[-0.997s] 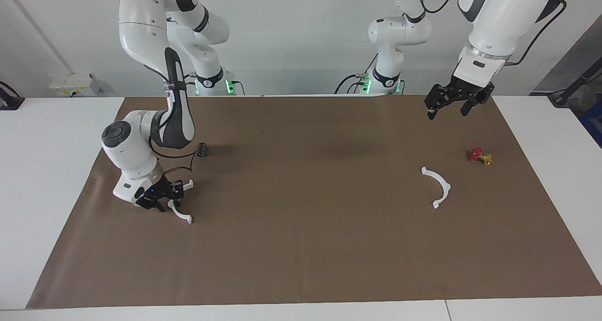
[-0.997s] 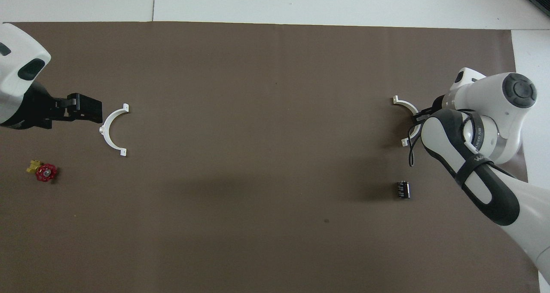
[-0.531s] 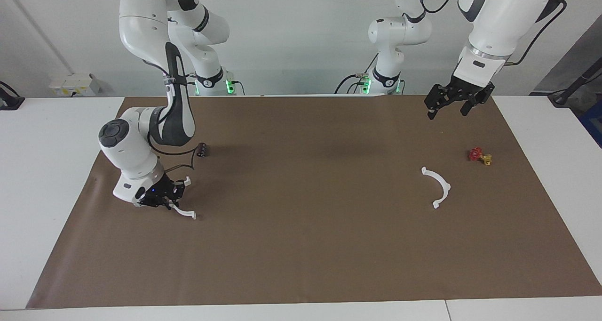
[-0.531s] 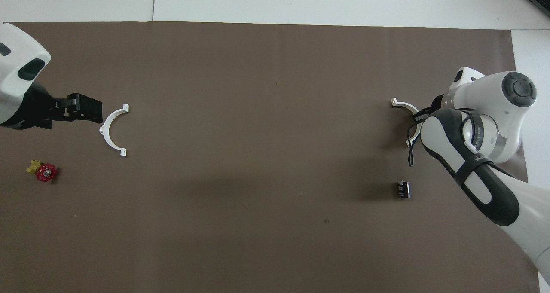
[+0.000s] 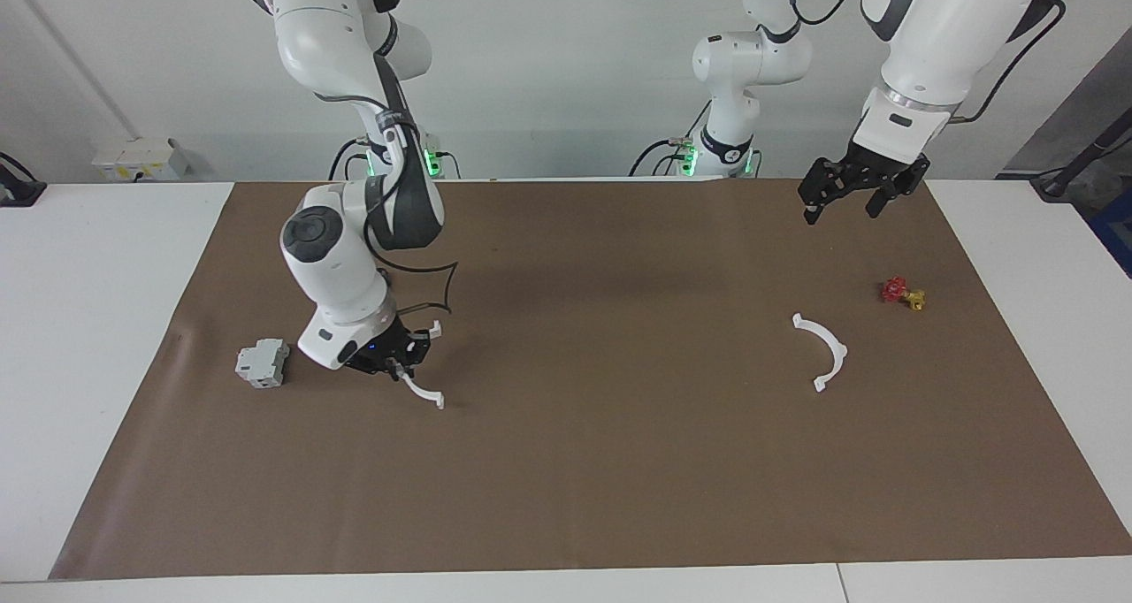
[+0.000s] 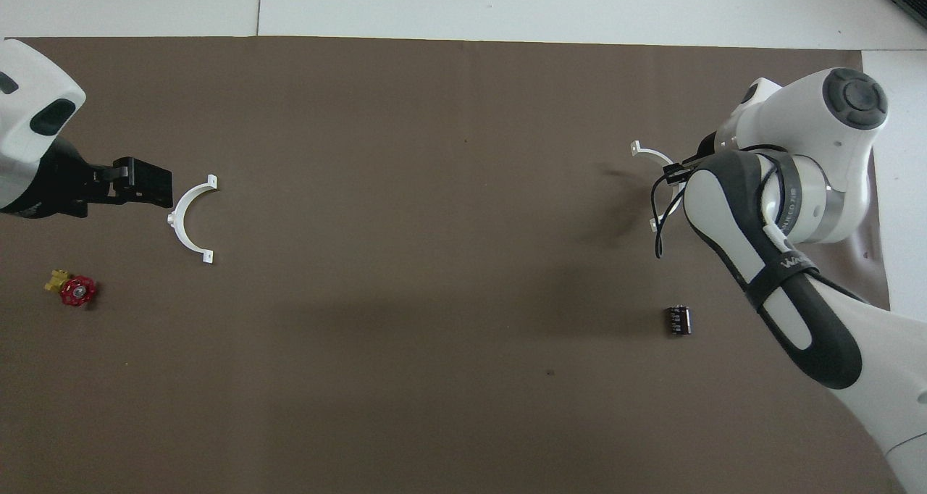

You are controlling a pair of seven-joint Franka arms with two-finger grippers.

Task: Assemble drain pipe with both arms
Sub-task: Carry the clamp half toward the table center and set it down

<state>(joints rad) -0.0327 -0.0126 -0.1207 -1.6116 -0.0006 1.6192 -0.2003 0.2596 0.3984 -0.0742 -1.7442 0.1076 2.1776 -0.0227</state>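
Brown matting covers the table, where the right gripper, pinching one half-ring just above it, seems mid-carry toward the other half-ring lying near the waiting, spread left gripper, which must grasp it next.

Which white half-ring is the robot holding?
The half-ring at the right arm's end of the table, pinched in the right tool. The other half-ring lies alone on the brown mat, beside the red-and-yellow valve.
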